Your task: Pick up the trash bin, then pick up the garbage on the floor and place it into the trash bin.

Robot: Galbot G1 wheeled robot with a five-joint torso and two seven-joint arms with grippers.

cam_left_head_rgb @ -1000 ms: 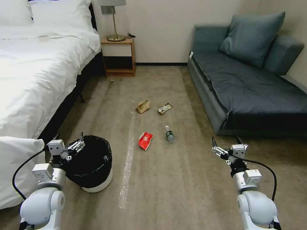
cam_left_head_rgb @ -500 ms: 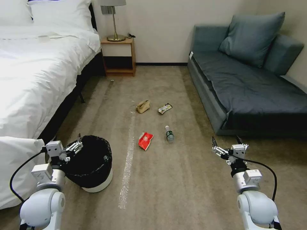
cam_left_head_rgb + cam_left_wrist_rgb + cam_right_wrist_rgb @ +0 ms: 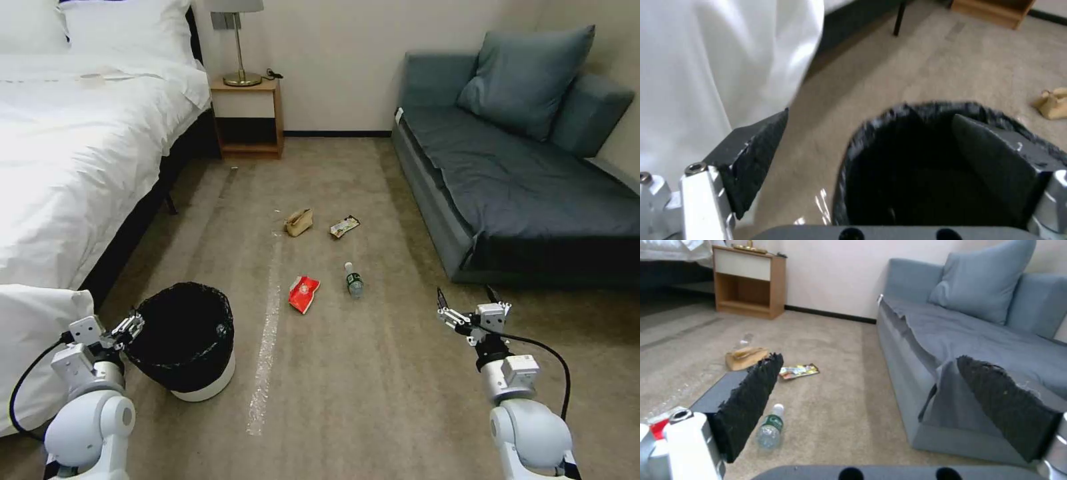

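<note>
While the left gripper (image 3: 131,325) straddles the bin's rim, litter lies mid-carpet.
Left gripper open, one finger (image 3: 991,156) inside the trash bin (image 3: 193,373), the other outside near the bed (image 3: 60,187); holds nothing. Red packet (image 3: 303,293), paper bag (image 3: 298,222), wrapper (image 3: 344,227), bottle (image 3: 353,279) on the carpet (image 3: 347,373). Right gripper (image 3: 465,301) wide open, empty, near the sofa's (image 3: 507,180) front corner.

Left gripper (image 3: 131,325) low at front-left, jaws spread. Right gripper (image 3: 467,303) raised forward at right, jaws spread.
</note>
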